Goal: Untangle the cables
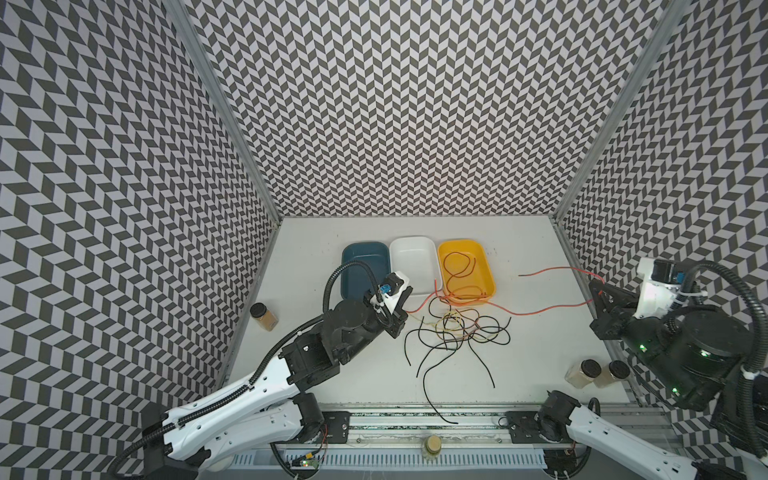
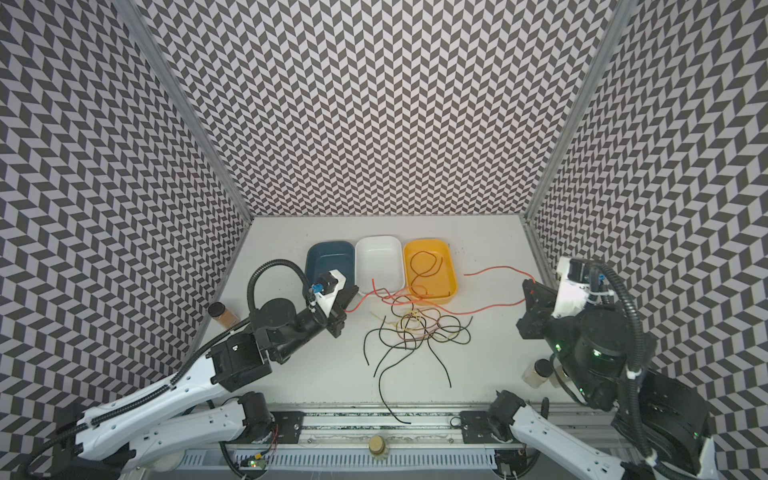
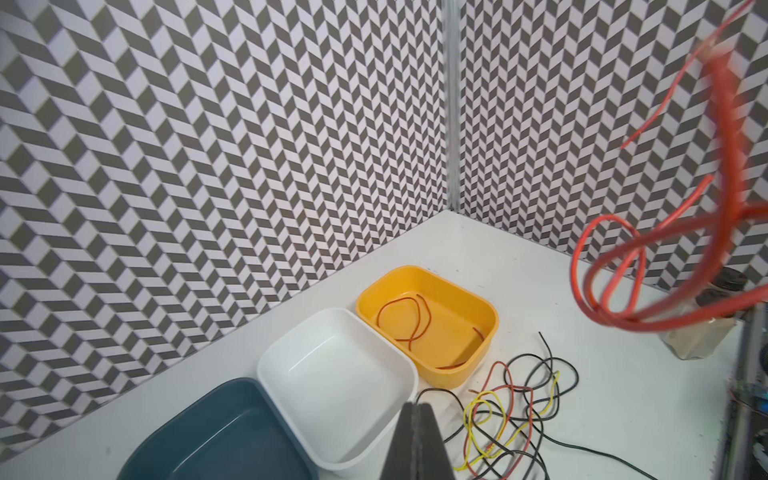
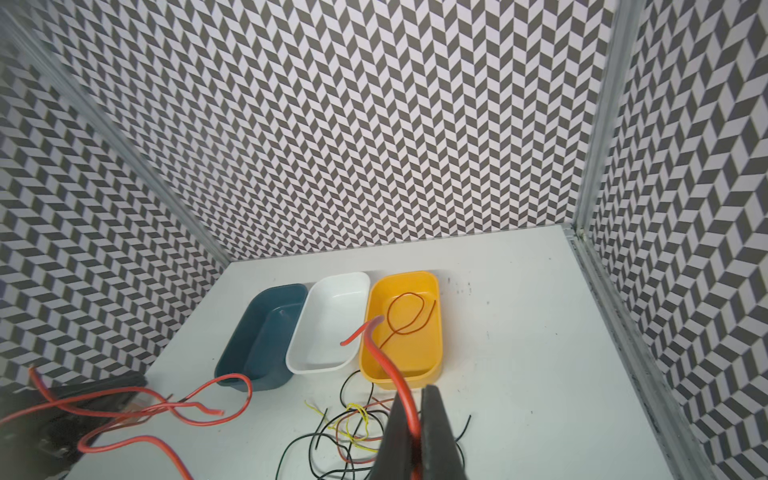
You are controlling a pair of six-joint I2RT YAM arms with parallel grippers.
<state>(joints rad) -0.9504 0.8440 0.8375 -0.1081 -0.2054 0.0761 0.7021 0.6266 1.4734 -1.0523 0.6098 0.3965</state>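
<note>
the right claw (image 4: 417, 411) is clamping an orange-red cable (image 1: 540, 310) near the right edge of the bench (image 1: 540, 365), its jaws pinching the cable in the right wrist view. the cable is sagging across the bench towards the left claw (image 3: 414, 411), whose jaws are pressing together with nothing showing between their tips; i cannot tell whether it is gripping that cable. the tangle of black, yellow and red cables (image 1: 453, 328) is lying on the bench just in front of the yellow tray (image 1: 490, 286), where one dark red cable (image 1: 459, 266) is curling. the white tray (image 1: 415, 257) and blue tray (image 1: 357, 257) are sitting beside it.
</note>
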